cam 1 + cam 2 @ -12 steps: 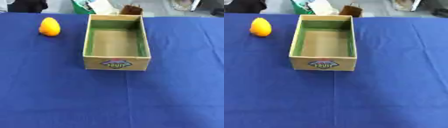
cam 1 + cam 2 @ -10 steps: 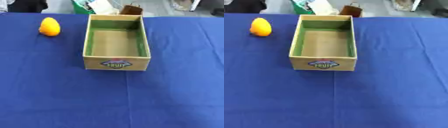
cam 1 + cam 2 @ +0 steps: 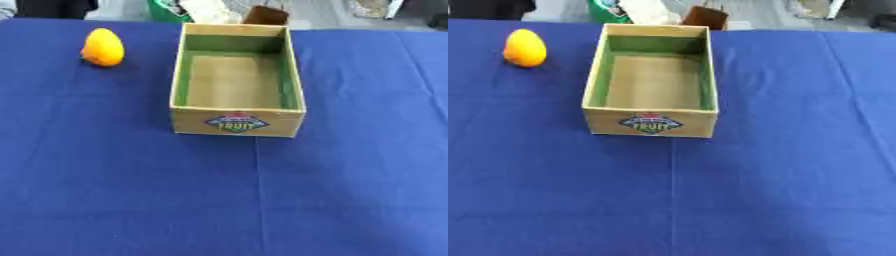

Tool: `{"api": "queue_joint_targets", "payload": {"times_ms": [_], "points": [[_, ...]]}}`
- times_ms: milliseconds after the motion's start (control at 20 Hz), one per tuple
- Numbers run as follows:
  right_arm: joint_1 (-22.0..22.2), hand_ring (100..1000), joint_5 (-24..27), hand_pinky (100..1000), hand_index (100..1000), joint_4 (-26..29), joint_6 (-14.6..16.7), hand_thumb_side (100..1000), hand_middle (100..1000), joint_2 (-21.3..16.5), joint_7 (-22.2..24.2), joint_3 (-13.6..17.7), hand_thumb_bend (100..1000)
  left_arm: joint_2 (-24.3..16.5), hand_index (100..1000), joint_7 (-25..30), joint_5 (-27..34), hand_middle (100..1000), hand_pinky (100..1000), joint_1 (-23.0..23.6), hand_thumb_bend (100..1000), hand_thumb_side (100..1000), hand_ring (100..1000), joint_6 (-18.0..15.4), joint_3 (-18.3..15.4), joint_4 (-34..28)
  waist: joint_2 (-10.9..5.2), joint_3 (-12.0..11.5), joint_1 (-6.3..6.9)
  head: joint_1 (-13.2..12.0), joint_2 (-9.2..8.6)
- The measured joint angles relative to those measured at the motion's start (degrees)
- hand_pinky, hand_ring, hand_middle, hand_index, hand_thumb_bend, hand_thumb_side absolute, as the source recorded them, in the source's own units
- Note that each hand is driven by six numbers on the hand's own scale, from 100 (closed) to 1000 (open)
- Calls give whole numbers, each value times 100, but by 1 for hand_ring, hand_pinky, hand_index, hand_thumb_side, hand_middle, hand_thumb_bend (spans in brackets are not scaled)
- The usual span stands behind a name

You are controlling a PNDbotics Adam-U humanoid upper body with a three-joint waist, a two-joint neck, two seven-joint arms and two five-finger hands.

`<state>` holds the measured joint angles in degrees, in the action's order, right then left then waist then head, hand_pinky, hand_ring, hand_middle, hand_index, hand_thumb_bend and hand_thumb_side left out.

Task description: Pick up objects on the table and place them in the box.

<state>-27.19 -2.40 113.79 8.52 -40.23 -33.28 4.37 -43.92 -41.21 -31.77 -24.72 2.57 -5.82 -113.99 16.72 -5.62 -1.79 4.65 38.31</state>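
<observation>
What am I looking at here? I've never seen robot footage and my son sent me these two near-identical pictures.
Both pictures come from a stereo camera in a humanoid robot's head, looking down at its work table: one from the left eye, one from the right, taken at the same moment. That is why they nearly match. The table is covered with a blue cloth. In the middle stands an open cardboard box with a fruit label on its front and nothing inside. To its far left lies an orange fruit, apart from the box. The robot is meant to put such objects into the box. Neither hand shows, so nothing is held.
</observation>
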Motion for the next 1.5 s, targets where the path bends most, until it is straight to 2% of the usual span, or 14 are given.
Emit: {"api": "queue_joint_targets", "payload": {"times_ms": [250,300,350,600,650,700,750,800,850,1000,1100,1250,1300,1500], "points": [[3,821,17,789,859,0,12,1000,803,-21,34,-17,100,-14,750,176,3,688,675,-182,109,756,685,142,4,55,7,-19,-2,17,-7],[3,821,22,789,859,0,13,1000,803,-36,42,-17,100,-58,751,276,-6,683,676,-284,104,661,685,192,14,130,7,-19,1,27,-7],[3,821,26,789,859,0,13,1000,803,-44,51,-19,100,-121,751,412,-34,689,676,-415,109,761,686,243,41,242,7,-18,4,35,-7],[2,819,48,790,860,0,24,1000,802,-92,83,-50,100,-427,745,1320,-315,688,681,-1061,114,780,682,401,166,1099,6,10,27,86,-6],[2,819,49,791,860,0,22,1000,802,-92,90,-52,100,-456,746,1468,-356,691,687,-1157,130,777,688,417,186,1282,6,12,27,100,-6],[0,818,51,792,859,0,24,1000,801,-92,102,-57,100,-478,746,1632,-387,699,713,-1312,247,730,719,442,220,1536,6,21,27,109,-7],[-2,818,53,792,859,0,26,1000,800,-93,119,-70,100,-502,745,1802,-418,700,716,-1520,260,724,723,459,262,1841,6,39,27,110,-12],[-4,817,55,792,858,0,28,1000,799,-95,130,-85,100,-505,742,1963,-457,708,731,-1739,315,707,740,456,309,2169,6,58,27,110,-15],[-6,816,57,792,858,0,29,1000,799,-95,138,-90,100,-505,744,2118,-517,712,732,-1955,320,713,742,431,362,2509,7,72,26,100,-20],[-62,815,75,792,857,0,14,1000,798,-96,178,-115,100,-476,769,2611,-904,720,751,-2613,373,781,761,246,551,3605,31,113,11,-6,-68],[-105,812,95,793,856,0,-1,1000,794,-96,205,-123,100,-352,792,3018,-1324,721,760,-3053,450,832,768,59,664,4387,45,101,-3,-82,-106],[-148,802,104,791,837,0,-21,1000,776,-95,236,-143,100,-87,813,3720,-1963,728,771,-3565,495,927,772,-250,709,5481,57,75,-36,-136,-165],[-156,802,105,791,838,0,-26,1000,777,-95,251,-156,100,5,811,3932,-2150,714,774,-3680,561,962,769,-368,709,5781,58,70,-47,-145,-170],[-213,801,127,791,838,0,-38,1000,776,-91,299,-161,100,264,825,4424,-2757,722,787,-3843,648,1000,776,-845,702,6565,62,108,-54,-148,-213]]}}
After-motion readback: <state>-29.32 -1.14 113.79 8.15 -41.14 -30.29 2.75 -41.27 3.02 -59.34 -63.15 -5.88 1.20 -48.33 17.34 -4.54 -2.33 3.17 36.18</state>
